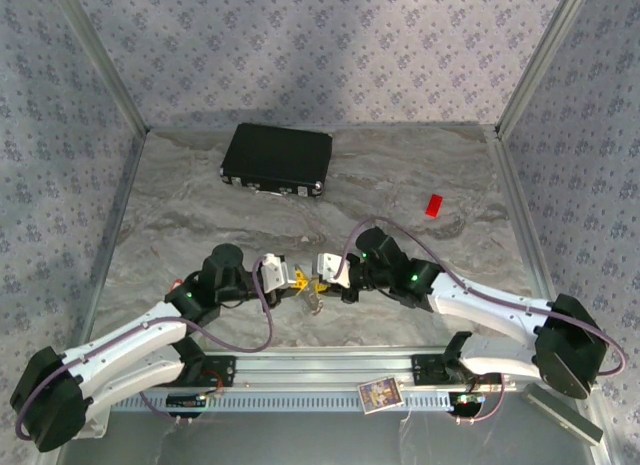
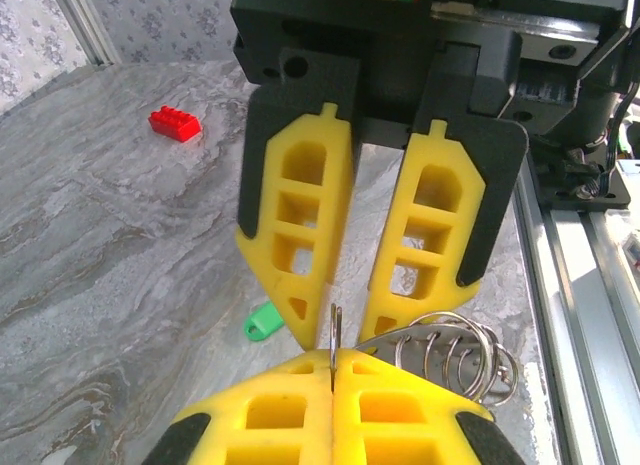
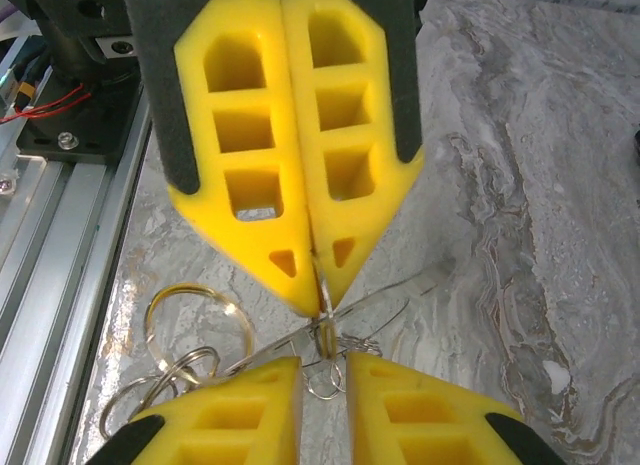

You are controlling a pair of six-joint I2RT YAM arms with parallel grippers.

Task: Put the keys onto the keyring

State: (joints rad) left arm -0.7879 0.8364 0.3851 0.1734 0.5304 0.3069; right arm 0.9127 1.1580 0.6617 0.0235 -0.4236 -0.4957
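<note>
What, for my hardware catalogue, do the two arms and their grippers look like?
The left arm and right arm: white shells, black joints, purple cables looping outside, small green lights. The left gripper and right gripper: black bodies with yellow wedge-tipped fingers pierced by rectangular cut-outs.

White left arm and right arm, black joints
Purple cables run along both; left gripper and right gripper have yellow cut-out fingers.

One yellow finger is hiding half of the green key; the near fingers are covering the keyring partly.
</note>
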